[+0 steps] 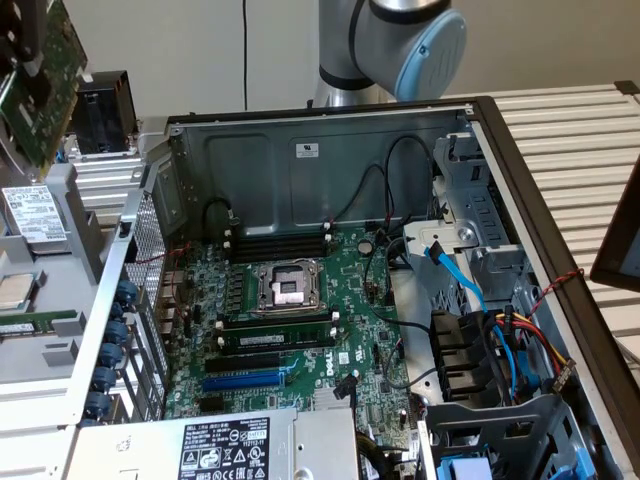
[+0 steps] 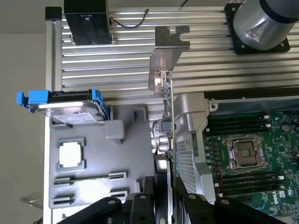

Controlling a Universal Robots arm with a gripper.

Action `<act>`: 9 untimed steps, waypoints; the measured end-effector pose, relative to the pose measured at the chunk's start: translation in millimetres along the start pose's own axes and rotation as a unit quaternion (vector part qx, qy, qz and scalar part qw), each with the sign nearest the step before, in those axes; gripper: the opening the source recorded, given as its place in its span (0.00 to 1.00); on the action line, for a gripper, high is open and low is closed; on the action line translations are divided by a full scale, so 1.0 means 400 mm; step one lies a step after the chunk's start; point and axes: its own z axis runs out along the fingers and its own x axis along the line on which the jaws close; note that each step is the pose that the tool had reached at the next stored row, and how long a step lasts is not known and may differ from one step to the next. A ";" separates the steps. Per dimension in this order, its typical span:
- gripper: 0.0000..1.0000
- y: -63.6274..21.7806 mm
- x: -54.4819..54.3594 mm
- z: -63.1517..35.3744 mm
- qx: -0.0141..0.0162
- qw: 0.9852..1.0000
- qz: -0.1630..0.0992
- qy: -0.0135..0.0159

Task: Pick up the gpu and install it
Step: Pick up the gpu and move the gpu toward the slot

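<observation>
fingers (image 2: 181,199): mine, part-closed, clamping the gpu (image 2: 166,88) edge-on
gpu: silver bracket farthest from me, beside the open case (image 2: 191,116)

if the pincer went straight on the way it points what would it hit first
The pincer is clamped on the gpu, so the card leads. Straight ahead it lines up with the seam between the grey tray and the case's perforated wall; which it would touch first is unclear.

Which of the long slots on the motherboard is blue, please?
The blue slot, lying nearest the labelled power supply; the other long slots, toward the processor socket, are black.
</observation>
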 end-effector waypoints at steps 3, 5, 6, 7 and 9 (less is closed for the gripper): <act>0.28 -0.005 -0.017 -0.007 0.000 1.000 0.001 0.004; 0.28 -0.008 -0.028 -0.012 0.000 1.000 0.001 0.006; 0.28 -0.010 -0.034 -0.014 0.000 1.000 0.002 0.007; 0.28 -0.011 -0.039 -0.016 0.000 1.000 0.002 0.008; 0.28 -0.014 -0.049 -0.020 0.000 1.000 0.003 0.011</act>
